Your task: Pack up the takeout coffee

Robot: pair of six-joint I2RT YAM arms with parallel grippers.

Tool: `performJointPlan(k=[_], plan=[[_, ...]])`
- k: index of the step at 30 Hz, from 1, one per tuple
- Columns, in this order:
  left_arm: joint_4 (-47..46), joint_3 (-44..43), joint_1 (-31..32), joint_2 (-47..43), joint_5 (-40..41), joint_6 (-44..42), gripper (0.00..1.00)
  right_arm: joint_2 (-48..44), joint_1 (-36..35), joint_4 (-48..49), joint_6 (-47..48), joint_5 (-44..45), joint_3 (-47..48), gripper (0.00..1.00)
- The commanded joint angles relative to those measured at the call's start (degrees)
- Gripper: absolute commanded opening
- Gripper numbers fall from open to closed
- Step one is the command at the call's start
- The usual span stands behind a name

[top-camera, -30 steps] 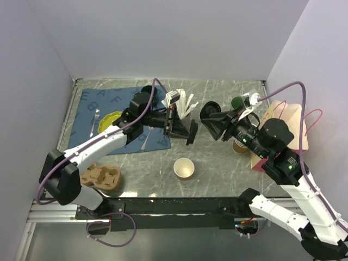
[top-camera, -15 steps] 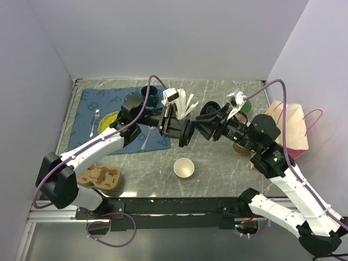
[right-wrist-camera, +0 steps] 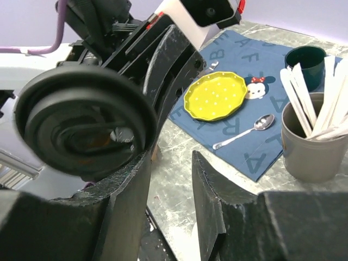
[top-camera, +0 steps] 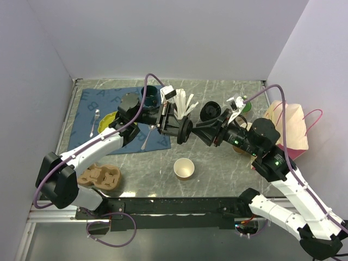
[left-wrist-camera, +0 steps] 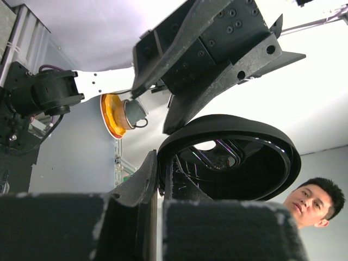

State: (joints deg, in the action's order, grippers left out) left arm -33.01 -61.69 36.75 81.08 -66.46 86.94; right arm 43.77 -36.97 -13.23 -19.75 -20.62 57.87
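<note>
far left: a brown moulded-pulp cup carrier (top-camera: pixel 101 178) sat at the near edge of the grey marbled counter (top-camera: pixel 228 174), right by the left arm's base.
mat: a blue placemat printed with letters (top-camera: pixel 89 103) lay at the back left. On it were a silver fork (top-camera: pixel 96 119), a yellow dotted plate (right-wrist-camera: pixel 215 96), a silver spoon (right-wrist-camera: pixel 244 130) just beside the plate, and a dark green cup (right-wrist-camera: pixel 305 60) at the mat's back edge.
left gripper (top-camera: pixel 177 129): up off the counter mid-scene, clenched on the rim of the lid. Its own wrist cam showed that pretty clearly.
lid: the round black plastic lid (top-camera: pixel 185 131) was held on edge in the air, flat side turned toward the right gripper (top-camera: pixel 200 132). It wasn't sitting on the cup.
cup: the small tan paper cup (top-camera: pixel 184 168) stood upright and open-topped on the counter, toward the front, roughly under the lid in the overhead view and apart from both grippers.
stirrer pot: a grey cup stuffed with white sticks (right-wrist-camera: pixel 310 141) stood behind the lid, just beside the mat's right edge.
right gripper: just beside the lid and facing it, fingers parted with nothing between them. Couldn't tell whether a finger touched the lid.
black round thing (top-camera: pixel 209 111): on the counter behind the right gripper. Honestly couldn't tell what it was.
far right: a pale paper bag with pink handles (top-camera: pixel 291 125) sat by the right wall, partly behind the right arm.
</note>
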Motion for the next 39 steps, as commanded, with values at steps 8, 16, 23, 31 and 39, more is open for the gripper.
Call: performJointPlan(k=[8,16,23,31,39], plan=[[2.0,-1.9,-0.7,-1.4,-0.3,-3.4,0.01,-1.0,0.4,1.5,-1.3,-4.4,2.5,0.44],[-2.3,-0.5,-0.7,-1.8,-0.5,-0.8,0.01,0.9,0.7,5.8,-4.9,-4.8,2.4,0.42],[-6.1,0.7,-0.7,-1.7,-0.6,1.1,0.01,2.5,0.9,10.2,-8.1,-7.9,1.2,0.34],[-7.9,0.8,-0.7,-1.3,-0.6,2.5,0.01,3.8,0.9,9.8,-8.0,-8.4,2.3,0.17],[-0.7,0.9,-0.8,-2.1,1.1,-2.9,0.36,3.5,0.9,6.8,-7.2,-5.7,4.0,0.00]])
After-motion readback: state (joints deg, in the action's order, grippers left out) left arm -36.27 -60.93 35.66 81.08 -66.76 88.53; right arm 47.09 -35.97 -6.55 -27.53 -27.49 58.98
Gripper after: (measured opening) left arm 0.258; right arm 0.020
